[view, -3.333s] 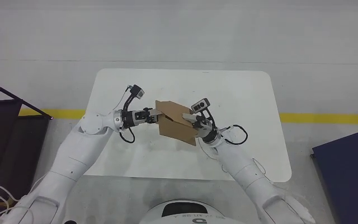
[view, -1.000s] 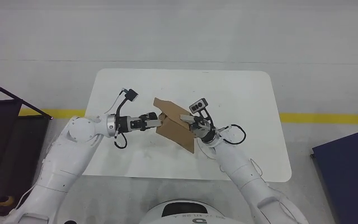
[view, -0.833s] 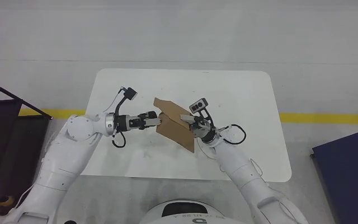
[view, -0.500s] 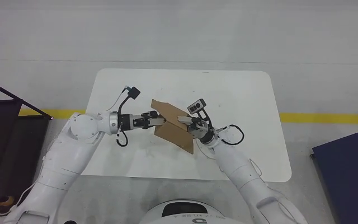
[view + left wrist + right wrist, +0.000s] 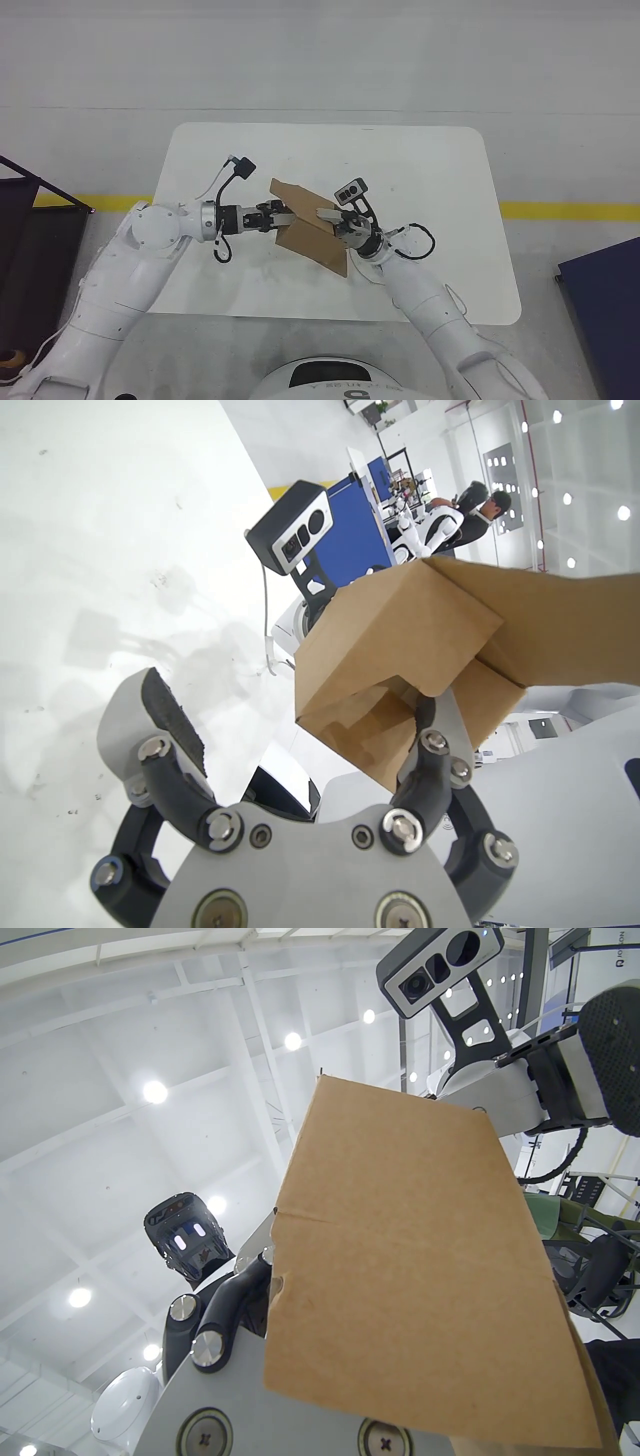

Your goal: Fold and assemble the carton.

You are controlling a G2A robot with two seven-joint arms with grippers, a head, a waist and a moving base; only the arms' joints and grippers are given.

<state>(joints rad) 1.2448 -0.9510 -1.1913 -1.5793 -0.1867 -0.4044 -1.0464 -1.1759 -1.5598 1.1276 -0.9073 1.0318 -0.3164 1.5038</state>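
Clearly, the task is only partly done. The brown cardboard carton [image 5: 311, 226] is held tilted over the middle of the white rounded table [image 5: 430, 140], between the two arms. I cannot tell from the top view whether its lower edge touches the table surface.

The carton is no longer a flat sheet. In the left wrist view it has side walls standing at angles to each other, so the body is opened into a box shape. The end that faces this camera is open, and one can look inside. One short flap is bent over this opening, and some inner flaps seem folded in deeper, but the end is not closed. A long panel also stands out to the side, unfolded.

The left gripper [image 5: 290, 700] is at this open end with its jaws wide apart. One finger [image 5: 172, 720] is free in the air over the table. The other finger [image 5: 437, 720] lies against the edge of the opening, under the bent flap. It clamps nothing.

The right gripper [image 5: 333, 223] is on the other side of the carton. In its wrist view a flat panel passes right over it and one finger presses on the panel's edge. I judge that it is closed on this panel and carries the carton.

What is left, in my judgement: fold in the remaining flaps, close the open end, and put the finished carton down.
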